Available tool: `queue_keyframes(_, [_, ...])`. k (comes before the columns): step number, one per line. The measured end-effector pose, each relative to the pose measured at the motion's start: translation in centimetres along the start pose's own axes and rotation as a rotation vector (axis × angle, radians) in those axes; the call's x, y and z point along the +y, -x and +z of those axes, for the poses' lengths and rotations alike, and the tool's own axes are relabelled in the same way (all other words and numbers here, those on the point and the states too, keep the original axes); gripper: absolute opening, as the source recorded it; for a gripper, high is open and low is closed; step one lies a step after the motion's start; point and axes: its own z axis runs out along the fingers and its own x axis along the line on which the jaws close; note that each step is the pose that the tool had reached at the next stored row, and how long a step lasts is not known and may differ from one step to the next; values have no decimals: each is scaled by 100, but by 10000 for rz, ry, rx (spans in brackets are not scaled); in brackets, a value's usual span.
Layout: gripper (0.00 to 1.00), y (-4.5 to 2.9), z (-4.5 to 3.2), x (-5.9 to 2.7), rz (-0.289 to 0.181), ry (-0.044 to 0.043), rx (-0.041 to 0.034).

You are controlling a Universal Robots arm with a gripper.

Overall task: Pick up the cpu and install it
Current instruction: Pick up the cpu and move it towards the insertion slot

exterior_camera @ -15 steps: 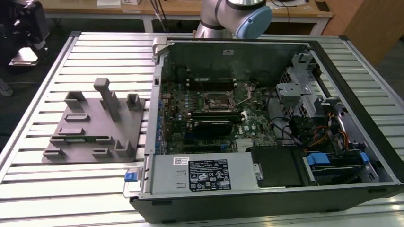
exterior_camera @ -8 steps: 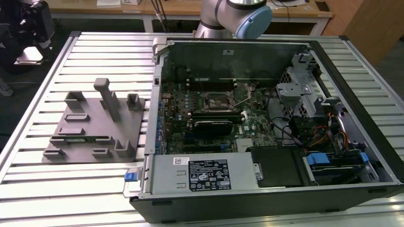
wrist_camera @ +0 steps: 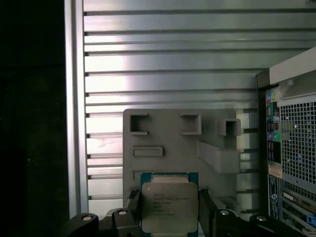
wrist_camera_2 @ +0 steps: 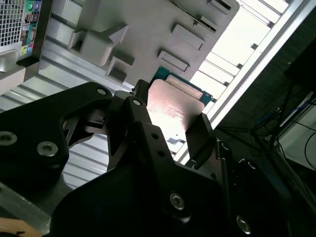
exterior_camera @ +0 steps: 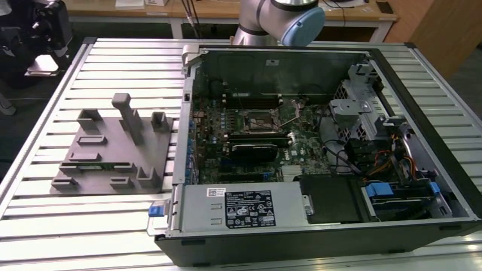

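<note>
Your gripper [wrist_camera: 169, 211] has its jaws pinching the one cpu [wrist_camera: 168, 205] by two opposite edges, seen in both wrist views. It hangs over the single grey fixture [wrist_camera: 168, 133]. Pickup looks done and installing is left. The one socket [exterior_camera: 260, 119] in the one open computer case [exterior_camera: 324, 240] looks unfilled, well apart.

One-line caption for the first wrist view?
Gripper shut on the cpu, grey fixture plate and slatted metal table beyond it.
</note>
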Motion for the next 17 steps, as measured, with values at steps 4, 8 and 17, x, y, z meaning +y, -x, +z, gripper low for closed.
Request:
queue_keyframes(4, [55,43,2,15,0,0,-1])
queue_keyframes(8, [55,87,3,27,0,-1,0])
queue_keyframes(17, [55,182,6,65,1,0,0])
